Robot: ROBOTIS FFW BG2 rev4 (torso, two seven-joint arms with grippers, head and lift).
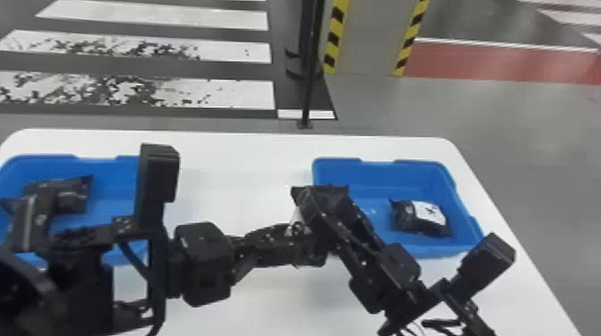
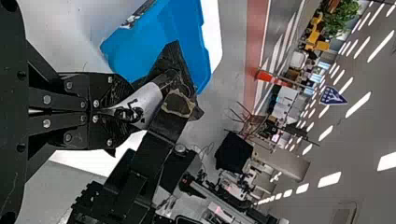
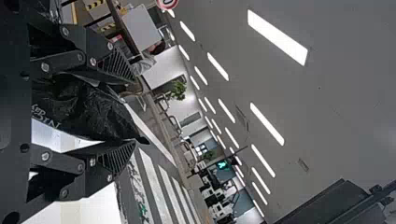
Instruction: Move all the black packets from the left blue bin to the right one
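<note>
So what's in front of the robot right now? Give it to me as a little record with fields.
table: white
left bin: blue, black packets inside, exact count hidden by the left arm
right bin: blue, one black packet with a white label visible inside
packet in the air: black, beside the right bin's left side
left gripper: shut on that packet's white-labelled end
right gripper: open, fingers either side of the same packet
likely step: passing it from left to right
</note>
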